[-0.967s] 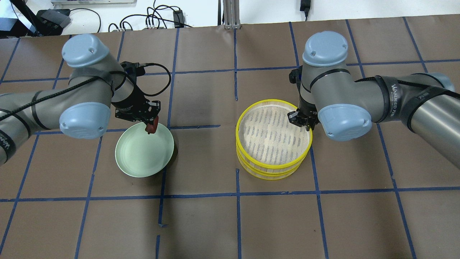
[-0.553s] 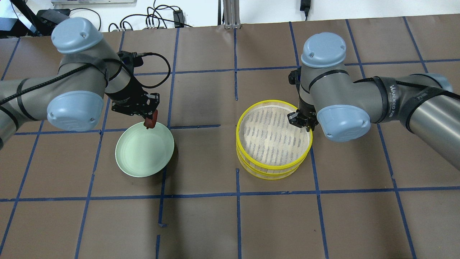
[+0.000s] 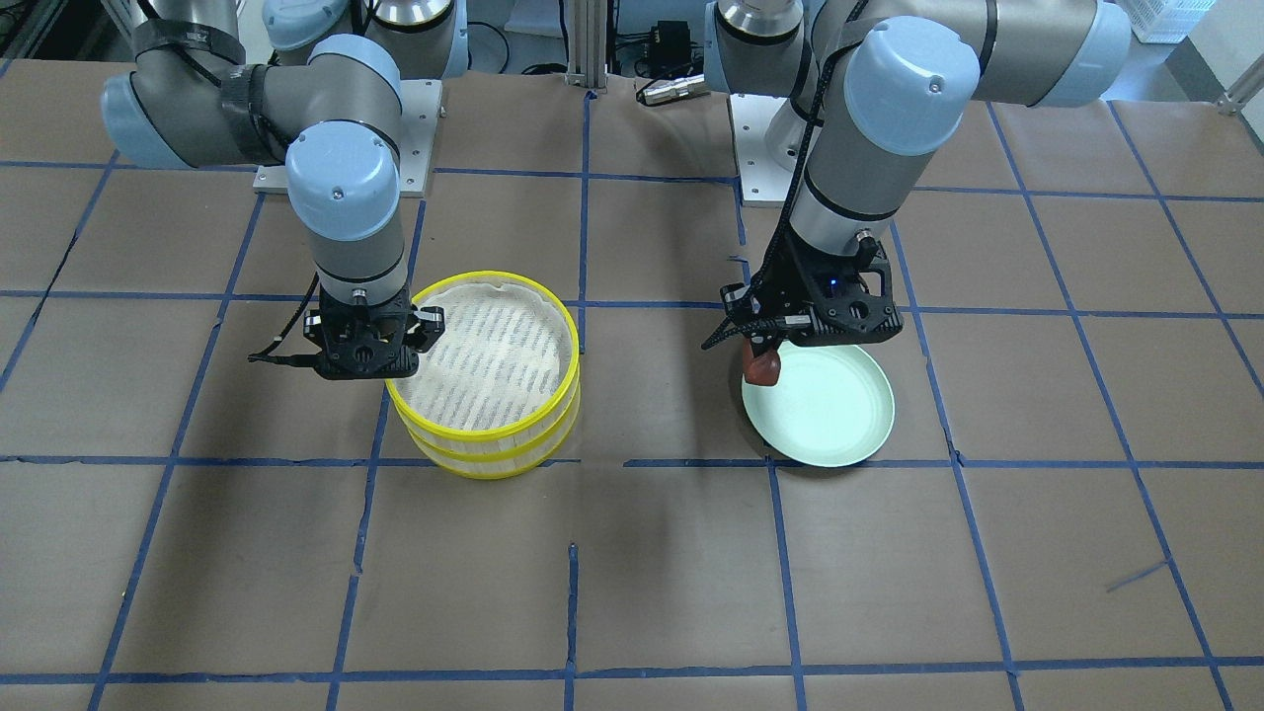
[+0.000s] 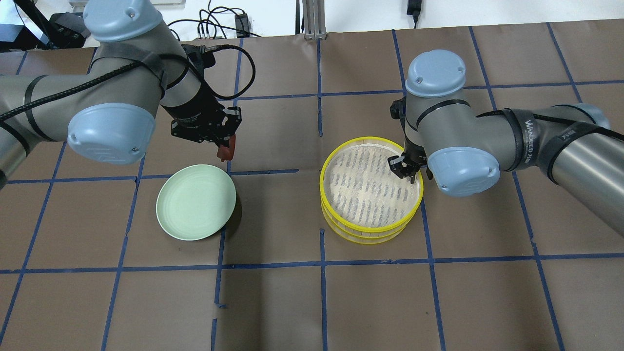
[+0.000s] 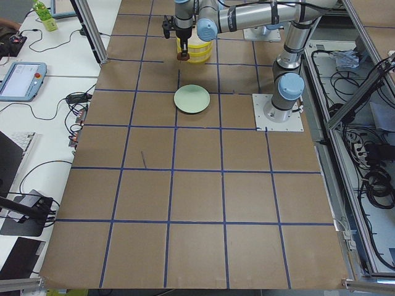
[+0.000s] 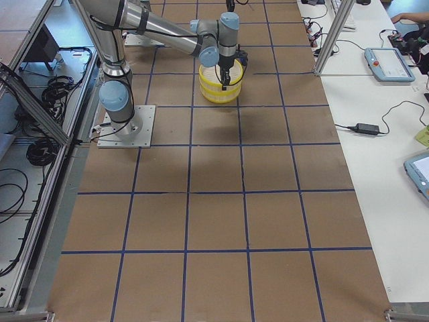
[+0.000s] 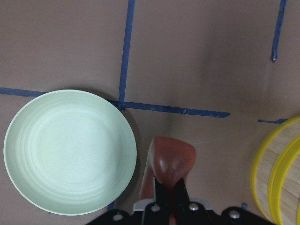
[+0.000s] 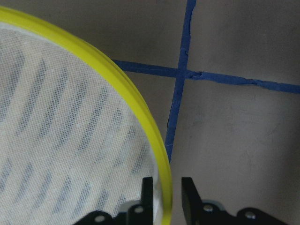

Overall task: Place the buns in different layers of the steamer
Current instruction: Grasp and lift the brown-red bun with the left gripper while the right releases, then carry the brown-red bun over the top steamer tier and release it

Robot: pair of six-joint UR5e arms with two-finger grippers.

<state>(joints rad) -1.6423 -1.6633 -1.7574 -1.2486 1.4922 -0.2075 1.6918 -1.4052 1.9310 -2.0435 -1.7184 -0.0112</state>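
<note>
My left gripper [image 4: 225, 145] is shut on the reddish-brown bun [image 4: 227, 151] and holds it in the air, past the plate's far right edge. The bun also shows in the left wrist view [image 7: 172, 159] and the front view [image 3: 761, 367]. Two yellow-rimmed steamer trays stand stacked, the top tray [image 4: 321, 183] on the lower tray [image 4: 360, 239]. The top tray's mesh floor is bare. My right gripper [image 8: 165, 187] is open, one finger on each side of the top tray's right rim, with a small gap on both sides. The white bun is hidden.
A pale green plate [image 4: 195, 202] lies bare on the brown table, left of the steamer stack, and also shows in the left wrist view [image 7: 70, 150]. Blue tape lines grid the table. Cables and a metal post sit at the far edge.
My left gripper has risen and moved right and away from the plate's rim, with the reddish-brown bun in it. My right gripper has shifted slightly along the top tray's rim.
</note>
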